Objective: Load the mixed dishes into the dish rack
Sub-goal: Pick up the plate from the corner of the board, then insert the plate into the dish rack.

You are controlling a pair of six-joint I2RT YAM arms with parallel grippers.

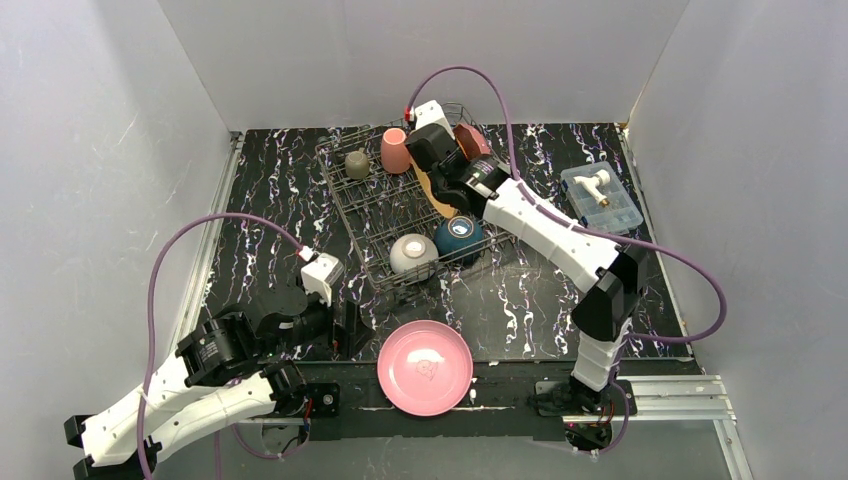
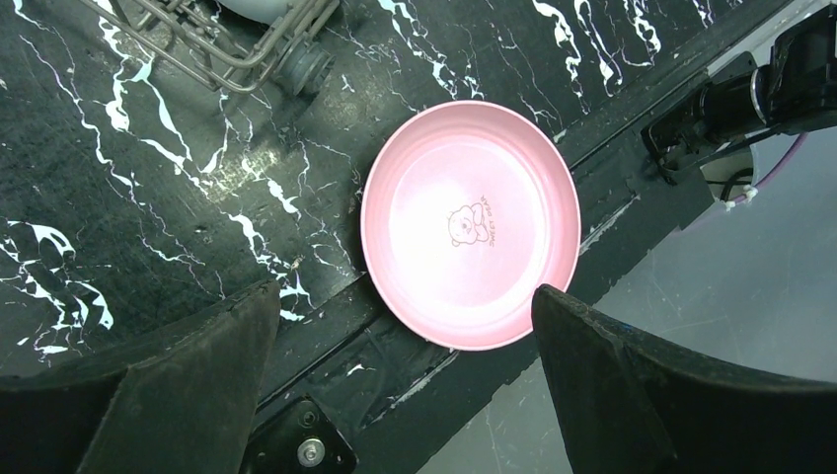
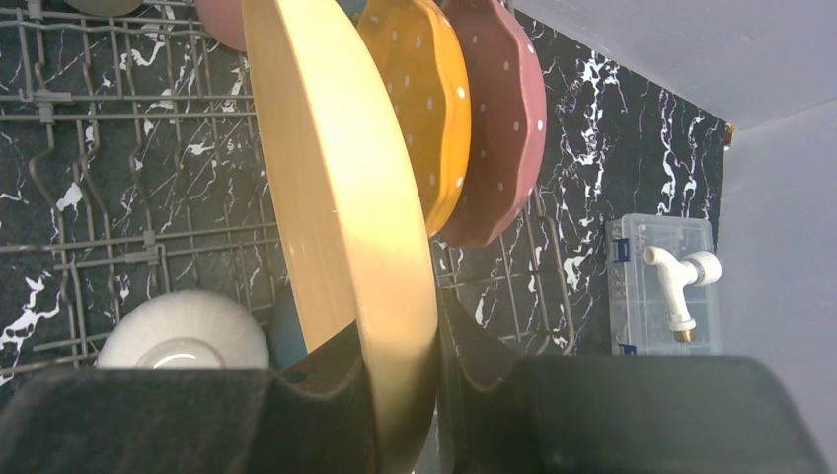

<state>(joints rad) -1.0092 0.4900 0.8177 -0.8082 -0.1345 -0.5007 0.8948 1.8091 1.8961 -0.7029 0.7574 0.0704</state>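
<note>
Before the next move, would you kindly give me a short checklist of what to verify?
1. Right gripper shut on yellow plate: ok.
2. Yellow plate on edge beside orange plate in the dish rack: on edge beside it, ok; whether down in the rack, cannot tell.
3. Yellow plate seated between tines: cannot tell.
4. Left gripper open beside pink plate: ok.
5. Pink plate loaded: not ok, it lies flat on the table, outside the rack.

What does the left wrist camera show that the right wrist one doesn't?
Left wrist only: the pink plate flat on the table, ahead of the open left gripper. Right wrist only: the right gripper shut on a yellow plate, an orange plate and a dark red plate standing in the rack, a clear box. Both: the rack and the table.
</note>
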